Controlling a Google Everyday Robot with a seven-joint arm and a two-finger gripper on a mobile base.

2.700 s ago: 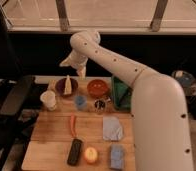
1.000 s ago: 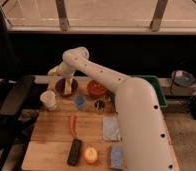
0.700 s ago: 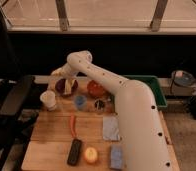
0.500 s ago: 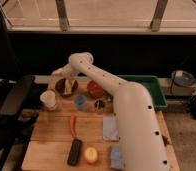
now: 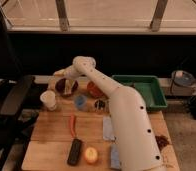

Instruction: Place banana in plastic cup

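The banana is a pale piece lying in a dark bowl at the table's back left. My gripper hangs just above that bowl's far rim, at the end of the white arm that reaches in from the lower right. The light-blue plastic cup stands upright just right of and in front of the bowl, apart from the gripper. Whether the gripper touches the banana is hidden.
A white cup stands left of the blue cup. There is also a small dark glass, an orange-red bowl, a green bin, a red pepper, a round yellow fruit, a black object, a grey cloth and a blue sponge.
Since the earliest frame the arm has swung left and the gripper has come down over the dark bowl. Over the last second it has kept moving slowly.
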